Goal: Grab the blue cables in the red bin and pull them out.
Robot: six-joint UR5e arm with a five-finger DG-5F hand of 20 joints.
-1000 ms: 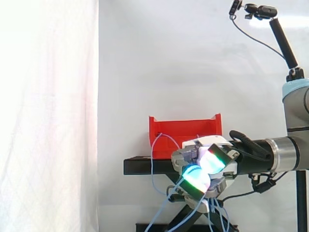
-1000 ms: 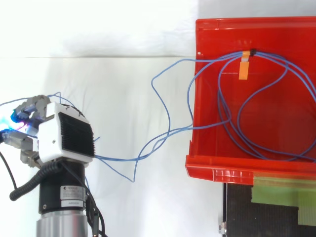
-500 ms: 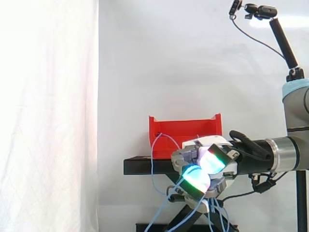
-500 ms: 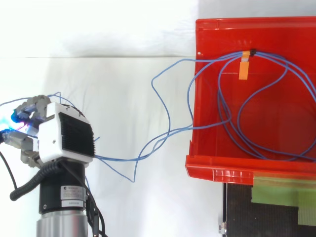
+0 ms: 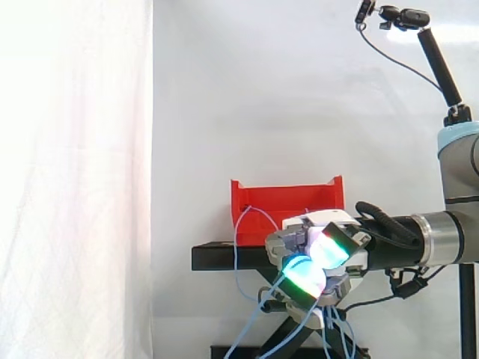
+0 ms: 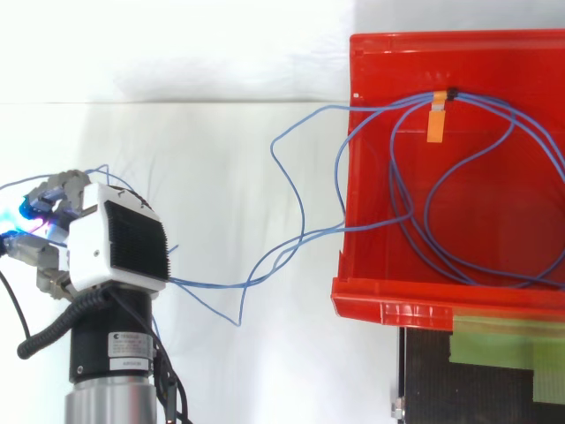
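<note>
The red bin (image 6: 424, 296) stands on a black stand (image 5: 224, 258), with loops of thin blue cable (image 6: 459, 190) lying inside it. Strands of the cable run out over the bin's left wall and stretch across to my hand (image 6: 110, 243), which sits well left of the bin. The hand (image 5: 318, 258) has its fingers curled round the blue strands, its pads glowing green and white. In the side view more blue cable (image 5: 251, 329) hangs down below the hand toward the floor. An orange tag (image 6: 435, 119) marks the bundle near the bin's back wall.
A white curtain forms the backdrop. A scissor-lift base (image 5: 292, 340) carries the black stand. Green tape (image 6: 503, 340) lies on the stand beside the bin. A camera on a black arm (image 5: 408, 22) stands at the upper right.
</note>
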